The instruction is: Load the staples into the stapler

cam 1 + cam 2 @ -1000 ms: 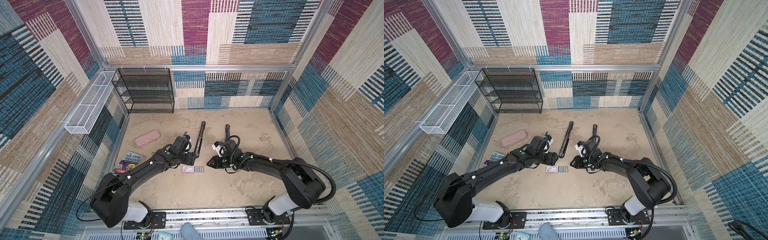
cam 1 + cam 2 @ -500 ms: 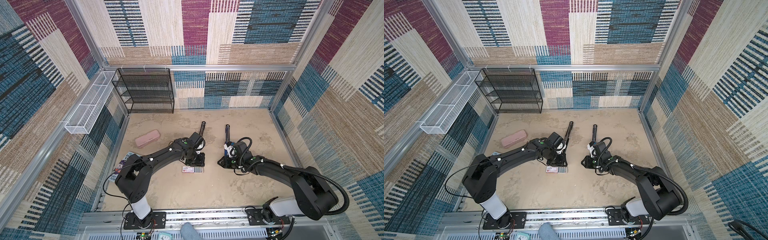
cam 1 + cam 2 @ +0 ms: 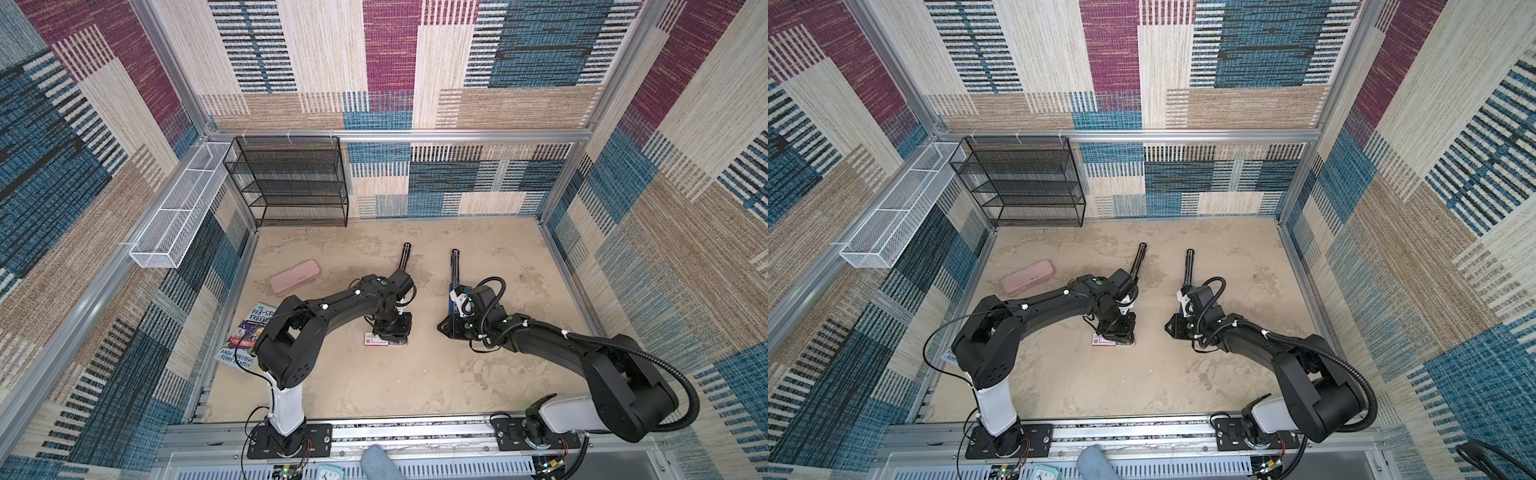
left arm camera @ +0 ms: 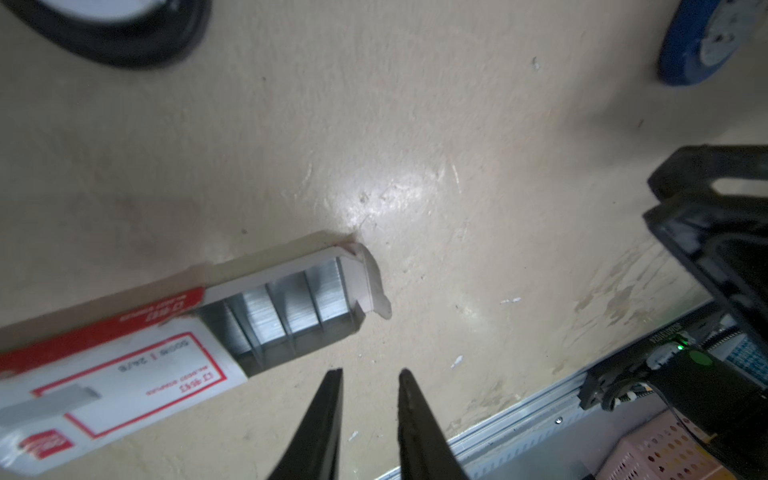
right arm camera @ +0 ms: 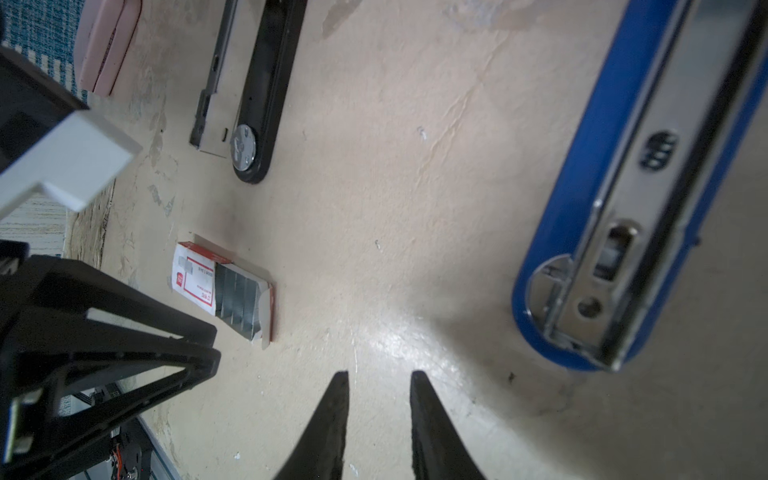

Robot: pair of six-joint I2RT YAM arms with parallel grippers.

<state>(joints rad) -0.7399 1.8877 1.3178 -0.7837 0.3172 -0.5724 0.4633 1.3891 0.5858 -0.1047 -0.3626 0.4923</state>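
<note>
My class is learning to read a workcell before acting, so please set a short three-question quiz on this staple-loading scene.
1. True or false: the staple box is slid open, showing the staples.
2. What does the left gripper hold? A) a staple strip B) the box C) nothing
3. Fill in: the stapler nearest the right gripper is ___ in colour.
Key: 1 true; 2 C; 3 blue.
</note>
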